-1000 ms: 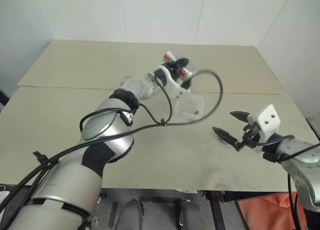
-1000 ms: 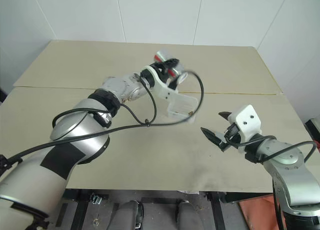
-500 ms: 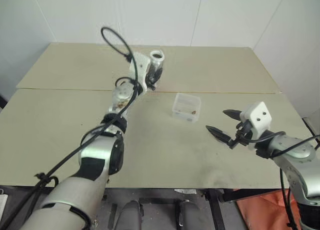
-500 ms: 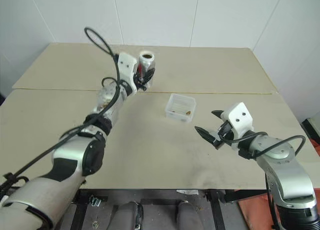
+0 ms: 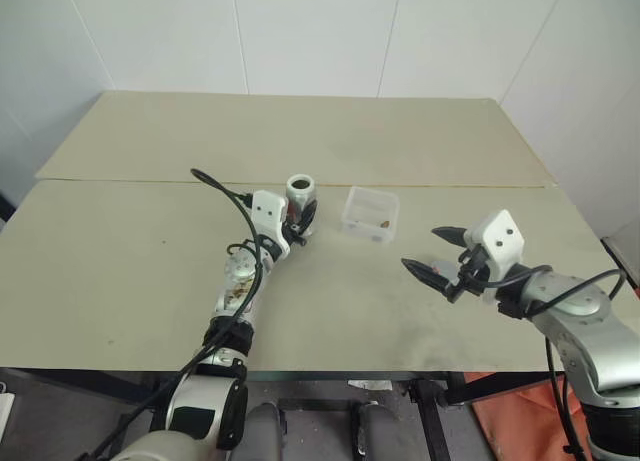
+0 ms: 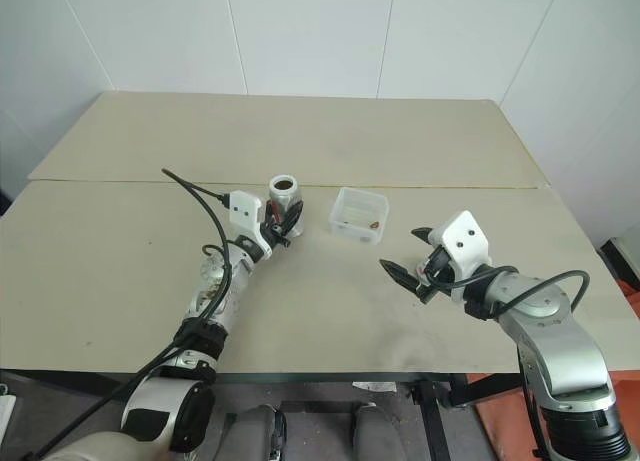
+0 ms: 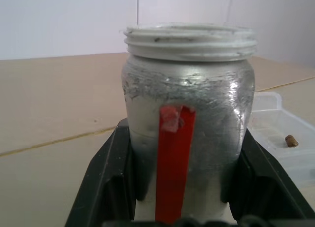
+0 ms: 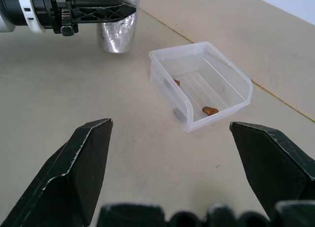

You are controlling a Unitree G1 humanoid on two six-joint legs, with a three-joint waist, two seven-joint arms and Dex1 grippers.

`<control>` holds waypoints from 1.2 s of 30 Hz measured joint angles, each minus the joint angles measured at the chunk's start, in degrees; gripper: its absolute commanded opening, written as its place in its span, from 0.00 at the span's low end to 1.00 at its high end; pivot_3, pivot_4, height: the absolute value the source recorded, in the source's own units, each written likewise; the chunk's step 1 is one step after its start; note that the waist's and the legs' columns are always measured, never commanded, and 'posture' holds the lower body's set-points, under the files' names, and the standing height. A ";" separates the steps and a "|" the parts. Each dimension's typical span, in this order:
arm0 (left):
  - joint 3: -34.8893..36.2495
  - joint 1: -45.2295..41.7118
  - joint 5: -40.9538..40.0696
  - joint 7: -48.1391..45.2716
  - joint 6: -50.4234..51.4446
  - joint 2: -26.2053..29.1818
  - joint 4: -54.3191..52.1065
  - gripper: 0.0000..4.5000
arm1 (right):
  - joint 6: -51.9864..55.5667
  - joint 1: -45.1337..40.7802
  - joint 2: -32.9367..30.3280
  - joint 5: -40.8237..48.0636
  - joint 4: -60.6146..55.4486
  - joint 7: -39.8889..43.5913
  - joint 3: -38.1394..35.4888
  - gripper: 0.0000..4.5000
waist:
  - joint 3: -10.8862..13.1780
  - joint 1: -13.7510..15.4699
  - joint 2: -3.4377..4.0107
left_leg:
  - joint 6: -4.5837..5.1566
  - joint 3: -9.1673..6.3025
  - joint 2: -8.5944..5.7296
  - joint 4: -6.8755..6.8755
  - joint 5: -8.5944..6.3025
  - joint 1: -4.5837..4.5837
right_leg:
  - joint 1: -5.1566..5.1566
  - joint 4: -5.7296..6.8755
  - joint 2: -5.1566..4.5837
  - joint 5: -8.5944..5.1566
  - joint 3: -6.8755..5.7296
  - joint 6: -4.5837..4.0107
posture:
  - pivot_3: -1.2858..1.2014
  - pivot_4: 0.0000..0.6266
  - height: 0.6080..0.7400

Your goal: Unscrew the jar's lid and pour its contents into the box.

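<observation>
Silvery jar point(image 5: 300, 194) upright, open-mouthed (red stripe), beside clear box point(image 5: 371, 214); brown bits point(image 8: 210, 110) inside box

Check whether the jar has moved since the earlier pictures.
Yes. The jar, gripped by the left tool, has come down from above the box and is now held upright just above the table beside it.

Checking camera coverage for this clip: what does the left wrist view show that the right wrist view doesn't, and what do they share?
Left wrist view: the slim silvery jar's threaded, lidless mouth and red label stripe.

Right wrist view: the right gripper, open, and two small brown bits lying in the clear plastic box.

Both: the jar clamped upright in the left gripper, the box, one brown bit and the beige table.
</observation>
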 measured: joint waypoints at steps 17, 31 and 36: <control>-1.99 7.36 -0.63 1.86 2.41 0.63 -6.97 0.99 | -0.02 -0.84 -0.12 -0.88 0.76 1.44 0.38 1.00 | -0.01 -0.16 0.02 | 0.00 -0.08 0.01 -0.04 0.00 0.11 | 0.18 -0.14 0.03 -0.02 -0.01 0.04 | 0.52 0.24 1.00; -3.93 29.73 -2.11 2.72 20.74 7.90 -46.00 0.99 | -1.30 0.42 -3.14 -0.89 1.42 6.05 0.27 1.00 | -0.02 -1.27 0.03 | 0.00 -0.10 0.06 -0.11 -0.01 0.14 | 0.14 -0.14 0.03 -0.25 -0.02 0.12 | 0.52 0.24 1.00; 3.71 43.05 -8.51 -9.02 24.72 24.68 -58.49 0.99 | -4.60 3.74 -10.38 1.90 5.77 15.70 -6.91 1.00 | -0.02 -1.42 0.06 | -0.01 -0.02 0.13 -0.28 -0.01 0.29 | 0.06 -0.11 0.04 -0.55 -0.01 -0.32 | 0.52 0.24 1.00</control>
